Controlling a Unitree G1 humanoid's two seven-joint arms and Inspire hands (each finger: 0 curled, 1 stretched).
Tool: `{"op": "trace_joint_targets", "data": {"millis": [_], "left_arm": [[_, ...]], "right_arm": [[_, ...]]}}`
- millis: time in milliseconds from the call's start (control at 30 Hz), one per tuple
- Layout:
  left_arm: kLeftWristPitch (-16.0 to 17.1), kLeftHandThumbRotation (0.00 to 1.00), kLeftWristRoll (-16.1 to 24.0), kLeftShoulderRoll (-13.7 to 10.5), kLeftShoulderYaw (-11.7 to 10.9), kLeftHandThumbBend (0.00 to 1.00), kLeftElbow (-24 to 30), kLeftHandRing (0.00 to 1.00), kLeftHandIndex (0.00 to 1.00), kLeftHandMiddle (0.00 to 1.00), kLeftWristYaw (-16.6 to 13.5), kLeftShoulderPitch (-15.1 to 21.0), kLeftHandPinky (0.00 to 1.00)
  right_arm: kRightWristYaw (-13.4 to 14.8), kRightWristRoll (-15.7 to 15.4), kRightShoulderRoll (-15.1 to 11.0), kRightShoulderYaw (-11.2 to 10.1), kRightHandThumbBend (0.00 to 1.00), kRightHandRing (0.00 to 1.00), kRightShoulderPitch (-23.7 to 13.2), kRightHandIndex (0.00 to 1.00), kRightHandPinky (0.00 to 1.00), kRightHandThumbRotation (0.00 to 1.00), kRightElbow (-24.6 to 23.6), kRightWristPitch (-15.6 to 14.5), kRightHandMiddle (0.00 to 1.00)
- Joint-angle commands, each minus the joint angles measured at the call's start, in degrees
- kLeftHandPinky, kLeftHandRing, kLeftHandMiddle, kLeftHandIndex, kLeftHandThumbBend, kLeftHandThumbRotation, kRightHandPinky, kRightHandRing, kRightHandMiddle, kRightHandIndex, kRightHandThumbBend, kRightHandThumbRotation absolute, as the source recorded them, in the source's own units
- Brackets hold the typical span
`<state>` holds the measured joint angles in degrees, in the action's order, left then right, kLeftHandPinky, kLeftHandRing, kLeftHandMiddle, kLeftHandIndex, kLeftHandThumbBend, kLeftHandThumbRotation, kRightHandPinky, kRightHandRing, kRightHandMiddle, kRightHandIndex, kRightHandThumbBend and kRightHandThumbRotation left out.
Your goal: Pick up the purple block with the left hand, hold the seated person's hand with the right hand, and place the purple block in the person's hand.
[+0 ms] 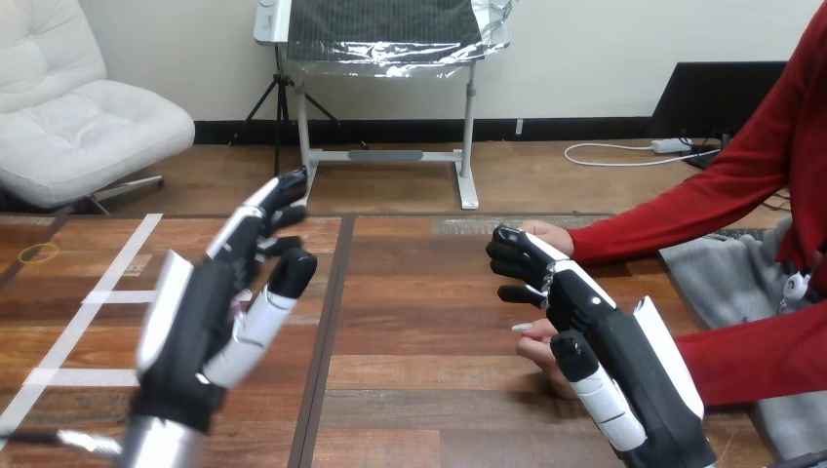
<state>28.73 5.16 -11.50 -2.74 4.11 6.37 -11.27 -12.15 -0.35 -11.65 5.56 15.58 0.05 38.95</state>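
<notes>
Head view: left hand (195, 322) turned away, right hand (607, 327) overlapping the person's hands (538, 343) but gripping neither; left grip not discernible.

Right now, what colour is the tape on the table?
The tape is white, best seen in head view.

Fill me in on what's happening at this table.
The left robot hand is raised above the wooden table, palm turned inward. Whether it holds the purple block is hard to tell. The right robot hand lies between the seated person's two hands, with the person's farther hand just beyond it and the person's nearer hand beside its thumb. It grips neither one.
</notes>
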Motion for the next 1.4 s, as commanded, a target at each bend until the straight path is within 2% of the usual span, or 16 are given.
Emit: {"op": "trace_joint_targets", "data": {"millis": [0, 167, 367, 633, 900, 1367], "left_arm": [[-0.66, 0.88, 1.5, -3.83, -3.21, 0.75, -2.59, 0.84, 0.84, 0.87, -0.85, 7.21, 0.73], [-2.49, 0.86, 3.85, -6.66, -4.4, 0.76, -5.07, 0.84, 0.84, 0.86, -1.28, 10.24, 0.72], [-2.65, 0.83, 6.53, -9.82, -5.2, 0.74, -9.28, 0.84, 0.85, 0.87, -1.98, 13.78, 0.71], [-2.99, 0.77, 8.63, -12.39, -5.38, 0.68, -15.3, 0.85, 0.86, 0.87, -3.14, 18.36, 0.74], [-3.12, 0.75, 13.2, -15.24, -4.09, 0.64, -22.16, 0.85, 0.86, 0.88, -5.59, 23.15, 0.76], [-5.87, 0.7, 19.37, -17.69, -1.53, 0.59, -30.12, 0.85, 0.88, 0.89, -7.36, 29.24, 0.73]], "right_arm": [[-0.08, 0.42, -0.61, -1.31, 0.75, 0.86, -1.44, 0.88, 0.8, 1.0, -3.27, 0.42, 0.87], [-0.05, 0.34, -0.67, -1.45, 0.75, 0.86, -1.5, 0.87, 0.8, 1.0, -3.05, 0.9, 0.87], [-0.1, 0.69, -0.55, -1.4, 0.74, 0.86, -1.29, 0.87, 0.79, 1.0, -3.18, 0.87, 0.87], [-0.3, 0.96, -0.54, -1.31, 0.74, 0.87, -1.04, 0.87, 0.8, 1.0, -3.37, 0.71, 0.87], [-1.3, 1.65, -0.95, -1.19, 0.74, 0.88, -1.06, 0.88, 0.82, 1.0, -3.59, 0.54, 0.88], [-2.34, 1.81, -0.88, -1.66, 0.74, 0.89, -1.01, 0.89, 0.83, 1.0, -4.67, -0.19, 0.88]]}}
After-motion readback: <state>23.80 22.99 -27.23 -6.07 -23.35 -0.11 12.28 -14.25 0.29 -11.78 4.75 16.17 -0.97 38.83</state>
